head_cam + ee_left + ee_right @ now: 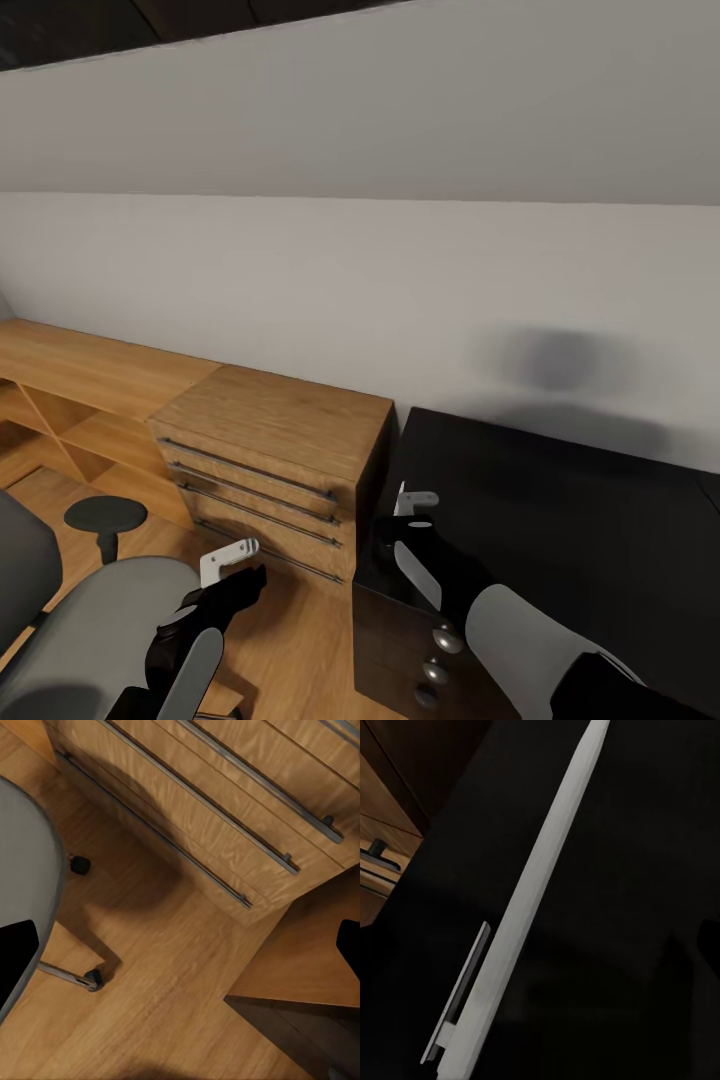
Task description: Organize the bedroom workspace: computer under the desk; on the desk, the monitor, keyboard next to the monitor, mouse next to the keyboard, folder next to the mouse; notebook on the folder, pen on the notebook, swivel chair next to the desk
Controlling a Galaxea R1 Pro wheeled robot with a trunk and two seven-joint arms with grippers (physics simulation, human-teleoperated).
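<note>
The right tool (418,508) hangs over the near left corner of the black desk (560,500), just above the drawer unit's edge. Its wrist camera shows the pen (529,904) close up, a slim pale stick with a clip, lying diagonally across the frame against the dark desktop. The tool appears clamped on it, though the fingers themselves are not clearly visible there, so how secure the grip is cannot be judged. The left tool (232,562) hovers high over the wooden floor (172,967) with its two fingers apart and nothing between them, the swivel chair (95,620) at about 8 o'clock from it and the light wooden drawer cabinet (275,450) at about 1 o'clock. The visible part of the desk carries no folder or notebook, so the stack the pen belongs on is not in sight. The main risk is letting go here: a round, thin pen freed near the desk's corner could roll toward 9 o'clock and drop into the gap beside the cabinet. A loose pinch could also let it swivel or slip while being carried. The left arm sits close to the chair's seat and may nudge it if the base turns.
</note>
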